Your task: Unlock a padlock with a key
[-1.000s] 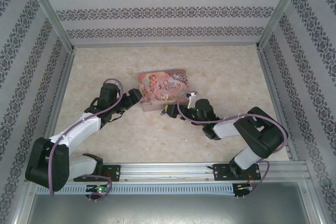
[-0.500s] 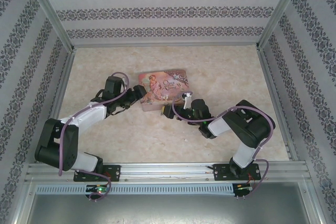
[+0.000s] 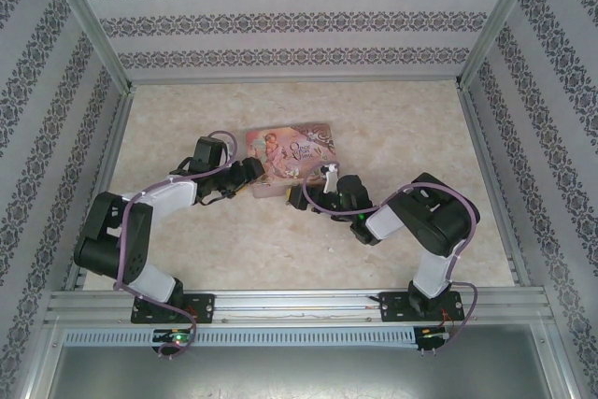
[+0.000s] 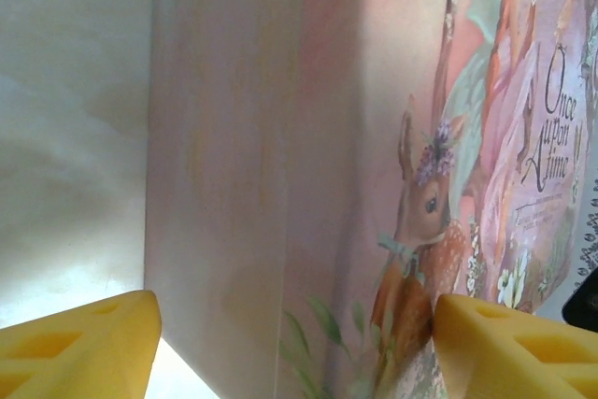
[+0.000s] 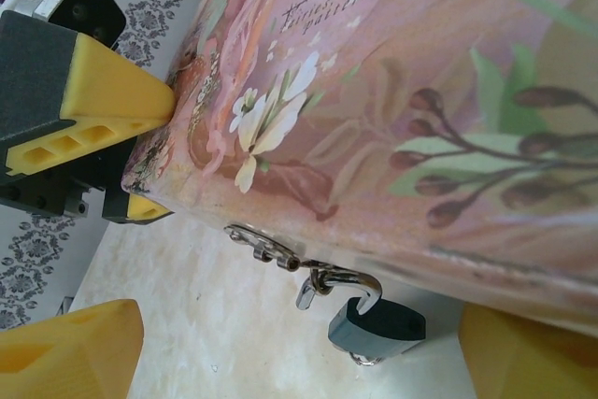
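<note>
The padlock [image 5: 376,326], small with a dark teal body, hangs from the hasp [image 5: 266,248] on the front of the pink illustrated box [image 5: 420,91]. Its silver shackle [image 5: 341,279] stands open, one end free. A silver piece [image 5: 364,357] pokes out under the body; I cannot tell if it is the key. My right gripper [image 5: 299,362] is open, with the padlock just ahead between its yellow fingers [image 5: 70,357]. My left gripper [image 4: 294,352] is open astride the box's left corner [image 4: 355,137], and one finger [image 5: 103,105] touches the lid.
The box [image 3: 290,151] lies mid-table on the beige marbled top [image 3: 392,119]. The left gripper [image 3: 250,175] is at the box's left end and the right gripper [image 3: 301,195] at its front. Patterned walls close in three sides, and a metal rail [image 3: 299,304] runs along the near edge.
Both arms have reached further in. The left gripper has moved astride the box's left corner and narrowed. The right gripper has slid left along the box's front and narrowed a little.
</note>
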